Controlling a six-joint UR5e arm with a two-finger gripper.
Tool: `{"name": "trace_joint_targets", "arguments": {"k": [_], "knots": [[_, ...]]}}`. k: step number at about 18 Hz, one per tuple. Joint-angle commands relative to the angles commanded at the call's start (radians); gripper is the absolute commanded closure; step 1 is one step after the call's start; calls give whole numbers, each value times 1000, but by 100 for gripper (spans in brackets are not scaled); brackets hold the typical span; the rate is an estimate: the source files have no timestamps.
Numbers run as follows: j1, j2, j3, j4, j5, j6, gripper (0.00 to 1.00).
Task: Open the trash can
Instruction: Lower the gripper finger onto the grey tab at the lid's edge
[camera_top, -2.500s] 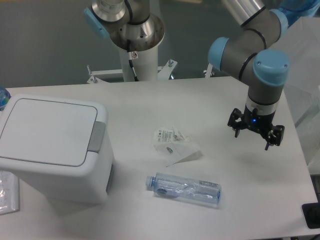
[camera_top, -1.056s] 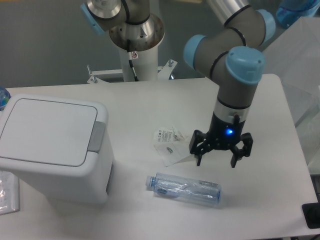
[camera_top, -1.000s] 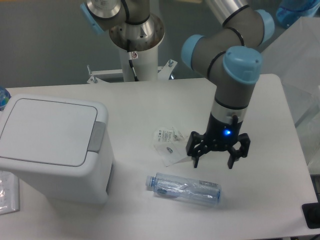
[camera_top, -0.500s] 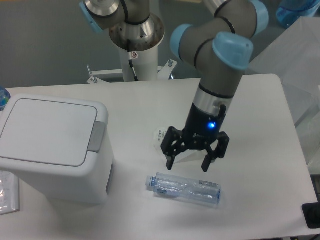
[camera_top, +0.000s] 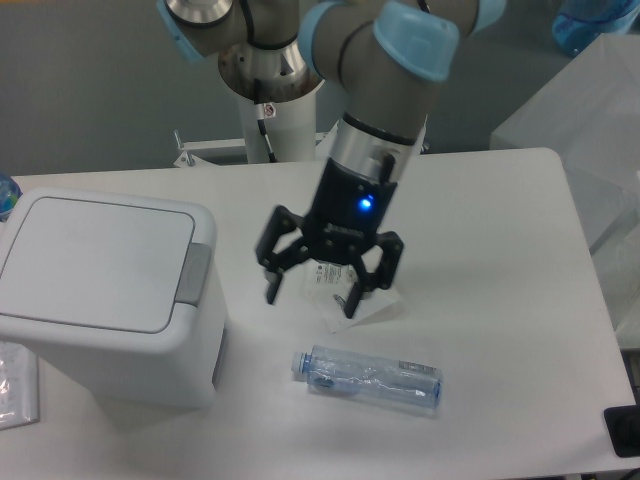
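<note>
The trash can (camera_top: 100, 295) is a large white boxy bin at the left of the table. Its flat white lid (camera_top: 95, 258) lies shut, with a grey push-button tab (camera_top: 193, 272) at its right edge. My gripper (camera_top: 312, 296) hangs over the table to the right of the bin, fingers pointing down and spread apart with nothing between them. It is a short way right of the grey tab and not touching the bin.
A crumpled clear plastic wrapper (camera_top: 352, 288) lies under the gripper. A clear plastic bottle (camera_top: 366, 378) lies on its side toward the front. A clear bag (camera_top: 15, 386) sits at the bin's front left. The robot's base (camera_top: 272, 80) stands behind the table.
The gripper has swept left across the table from the right side, to above the wrapper, toward the bin. Its fingers stay open. The bin, bottle and wrapper have not moved.
</note>
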Motion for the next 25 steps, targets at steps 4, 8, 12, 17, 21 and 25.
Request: {"name": "trace_joint_targets", "arguments": {"k": [4, 8, 12, 17, 21, 25], "knots": [[-32, 34, -72, 5, 2, 14, 0], [-55, 25, -86, 15, 3, 14, 0], [-58, 14, -89, 21, 3, 14, 0], [-58, 0, -86, 29, 6, 17, 0], [-58, -3, -89, 29, 17, 17, 0], [-60, -9, -94, 29, 23, 17, 0]]}}
